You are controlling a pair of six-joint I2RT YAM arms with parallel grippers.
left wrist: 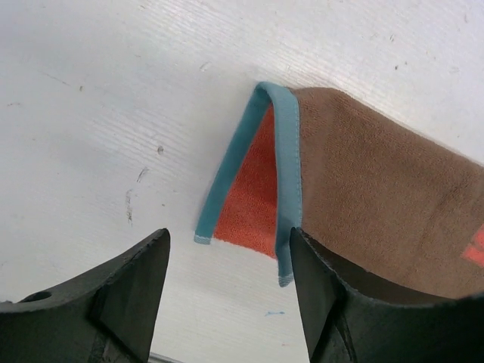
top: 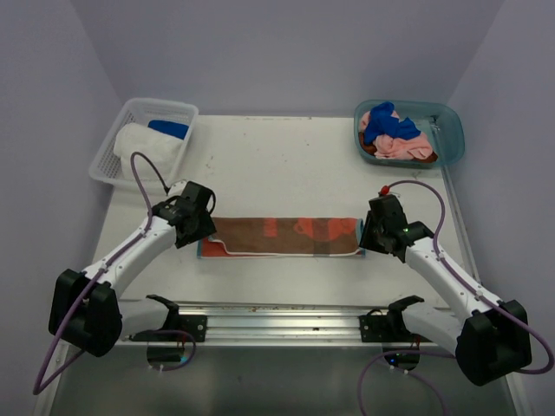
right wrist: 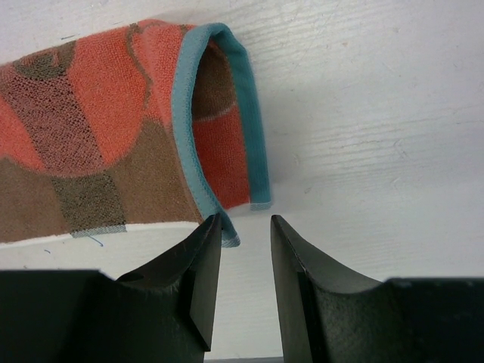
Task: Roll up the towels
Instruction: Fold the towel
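Towel – brown/orange, teal-edged – lies as long folded strip, centre of frame. L gripper wide open astride left end, holds nothing. R gripper part open beside right end, empty. Tip – pinch both layers at one end, roll tight, keep edges aligned.

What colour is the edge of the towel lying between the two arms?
The towel edge is teal; clearest in the left wrist view.

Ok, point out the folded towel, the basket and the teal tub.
Towel (top: 282, 236): top view, middle of its patterned face.
Basket (top: 107, 154): top view, left mesh wall.
Tub (top: 452, 135): top view, right wall.
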